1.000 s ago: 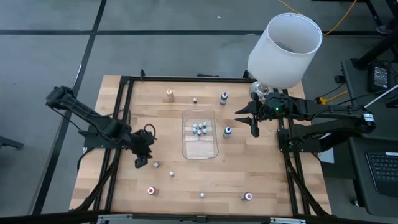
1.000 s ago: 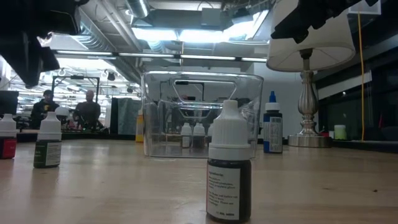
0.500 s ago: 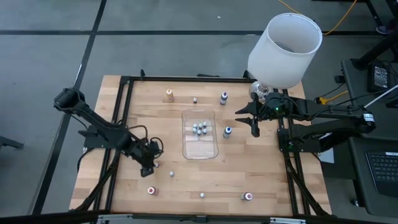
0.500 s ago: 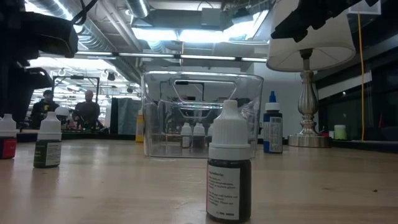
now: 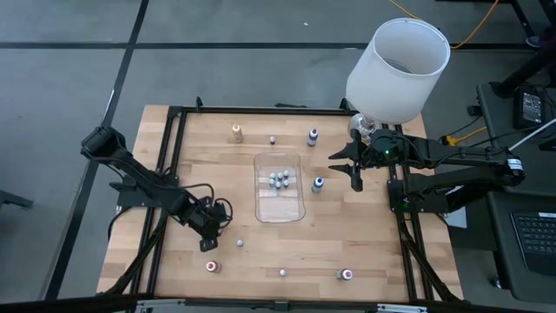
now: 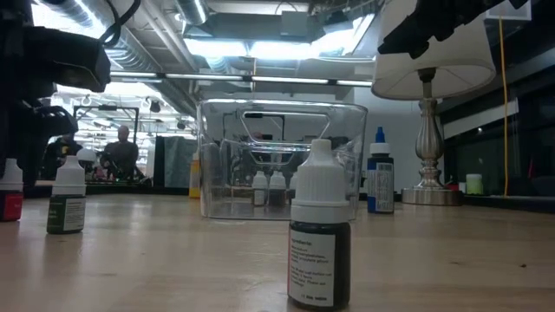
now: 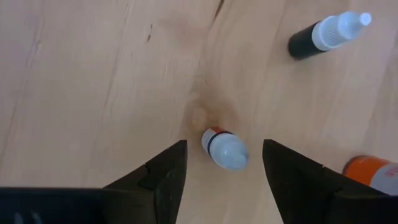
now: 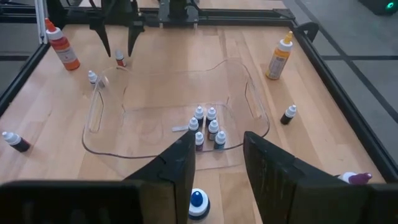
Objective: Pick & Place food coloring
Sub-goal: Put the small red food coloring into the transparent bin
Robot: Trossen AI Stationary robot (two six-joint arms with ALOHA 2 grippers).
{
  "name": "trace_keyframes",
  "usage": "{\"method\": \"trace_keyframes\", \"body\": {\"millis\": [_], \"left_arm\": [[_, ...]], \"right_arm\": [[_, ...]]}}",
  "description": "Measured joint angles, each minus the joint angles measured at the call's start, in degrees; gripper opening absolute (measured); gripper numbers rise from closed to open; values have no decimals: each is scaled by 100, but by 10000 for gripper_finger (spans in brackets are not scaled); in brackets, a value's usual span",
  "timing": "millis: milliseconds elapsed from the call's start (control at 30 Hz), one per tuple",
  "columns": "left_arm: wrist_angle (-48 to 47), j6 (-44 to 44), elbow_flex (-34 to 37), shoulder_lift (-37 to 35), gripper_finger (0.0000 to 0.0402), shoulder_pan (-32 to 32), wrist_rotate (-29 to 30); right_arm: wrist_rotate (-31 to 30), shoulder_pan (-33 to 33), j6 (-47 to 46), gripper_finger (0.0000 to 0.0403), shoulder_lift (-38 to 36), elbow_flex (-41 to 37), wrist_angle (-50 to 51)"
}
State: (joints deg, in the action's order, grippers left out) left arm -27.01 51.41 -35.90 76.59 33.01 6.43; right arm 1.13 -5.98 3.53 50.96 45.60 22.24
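The food coloring is several tiny bottles. A cluster of white-capped ones (image 5: 278, 180) stands inside the clear tray (image 5: 280, 211); the others stand scattered on the wooden table. My left gripper (image 5: 209, 229) is open and points down near the table's near-left part. Its fingers stand on either side of a small white-capped bottle with a red band (image 7: 224, 150), without touching it. My right gripper (image 5: 349, 170) is open and hangs right of the tray, above a blue-capped bottle (image 8: 197, 201).
Loose bottles: orange (image 5: 236, 133), blue (image 5: 312, 136), blue (image 5: 319, 183), red (image 5: 211, 266), red (image 5: 347, 275), and small ones (image 5: 240, 243), (image 5: 282, 273). A dark bottle (image 7: 326, 34) and an orange one (image 7: 373, 171) stand near my left gripper. A white lampshade (image 5: 398, 69) rises at the far-right corner.
My left gripper has moved toward the table's right and near edge and has come down, so its open fingers now stand around the small red-banded bottle. The bottles have stayed where they were.
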Motion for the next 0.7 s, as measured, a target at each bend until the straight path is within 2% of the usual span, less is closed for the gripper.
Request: {"method": "trace_keyframes", "body": {"millis": [167,567,700], "left_arm": [[5,-12,-2,27,167,0,-1],[-2,-12,-99,-26,50,0,-22],[-340,-16,-588,-456,47,-23,572]], "right_arm": [[0,0,0,138,0,0,0],[0,0,0,138,0,0,-2],[0,0,-2,138,0,0,-2]]}}
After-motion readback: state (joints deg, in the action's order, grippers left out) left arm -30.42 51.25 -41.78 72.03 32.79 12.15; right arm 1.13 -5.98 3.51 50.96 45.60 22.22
